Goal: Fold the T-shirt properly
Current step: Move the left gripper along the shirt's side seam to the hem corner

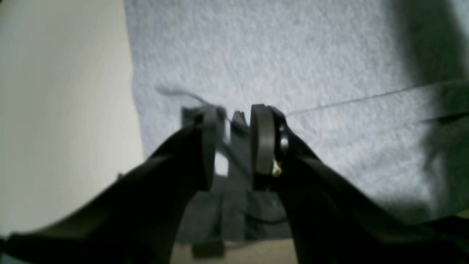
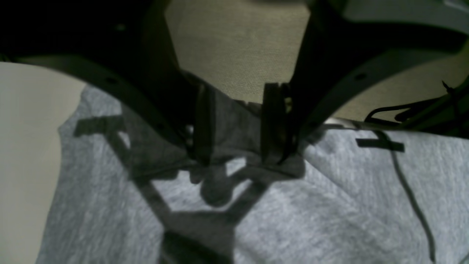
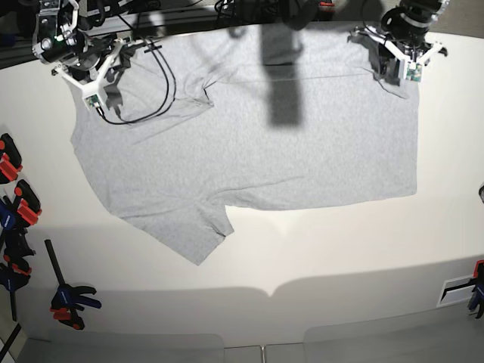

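While the T-shirt (image 3: 249, 144) lies spread flat across the far half of the white table (image 3: 340, 249), one sleeve pointing toward the near edge, both arms sit at its far edge, well apart. On the left of the base view, the right claw (image 3: 97, 89) is down at the sleeve end; its wrist camera shows the two pads (image 2: 272, 121) part-way apart with a ridge of grey cloth bunched up between them, so it looks to have a pinch on the fabric, though whether the pads really press it I cannot tell. Over at the opposite far corner, the left claw (image 3: 398, 66) has its pads narrowly parted right at the shirt's edge, and something dark sits in the gap; blurred as it is, I cannot tell if that is cloth held or just shadow. A row of red and black clamps (image 3: 15, 204) waits off to the side, out of play. My read is this is the grab before the first fold. To do it well, both claws want a firm bite on the top layer only, then a lift together at the same height, keeping the edge taut between them so the cloth carries over toward the near hem without sagging or twisting.
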You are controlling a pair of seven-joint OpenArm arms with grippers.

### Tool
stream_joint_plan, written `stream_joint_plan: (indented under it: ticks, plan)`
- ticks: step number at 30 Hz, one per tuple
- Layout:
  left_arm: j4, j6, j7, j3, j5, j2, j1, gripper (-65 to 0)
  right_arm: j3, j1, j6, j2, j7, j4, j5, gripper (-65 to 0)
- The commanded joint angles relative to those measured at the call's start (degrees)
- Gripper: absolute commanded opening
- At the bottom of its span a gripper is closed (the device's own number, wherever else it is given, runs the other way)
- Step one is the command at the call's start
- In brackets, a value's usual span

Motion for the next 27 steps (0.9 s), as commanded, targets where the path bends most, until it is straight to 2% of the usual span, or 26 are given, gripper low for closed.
stream_joint_plan:
  ticks: [1, 4, 9, 13, 24, 27]
  plan:
    - [-0.28, 0.39, -0.81, -0.31, -0.02, 0.66, 0.61, -50.3, 0.31, 0.02, 0.39, 0.7, 0.81, 1.2, 0.42, -43.0]
    - [-4.72, 0.33, -0.94, -0.31, 0.02, 2.32, -0.37, -50.4, 0.31, 0.04, 0.37, 0.7, 1.07, 1.2, 0.42, -43.0]
    - [-14.25, 0.2, -0.96, -0.31, 0.68, 2.43, -5.07, -50.4, 0.31, 0.04, 0.37, 0.68, 1.62, 1.2, 0.46, -43.0]
    - [-19.96, 0.31, -0.92, -0.33, 7.58, 2.4, -9.14, -50.3, 0.26, 0.02, 0.39, 0.7, 1.2, 1.2, 0.42, -43.0]
    - [-20.87, 0.37, 2.75, -0.31, 7.69, 2.25, -9.42, -50.3, 0.31, 0.2, 0.35, 1.18, 1.75, 1.2, -0.61, -43.0]
    - [-20.46, 0.37, 3.3, -0.33, 7.72, 2.25, -8.46, -50.3, 0.31, 0.33, -1.4, 1.16, 3.19, 1.2, -3.32, -43.0]
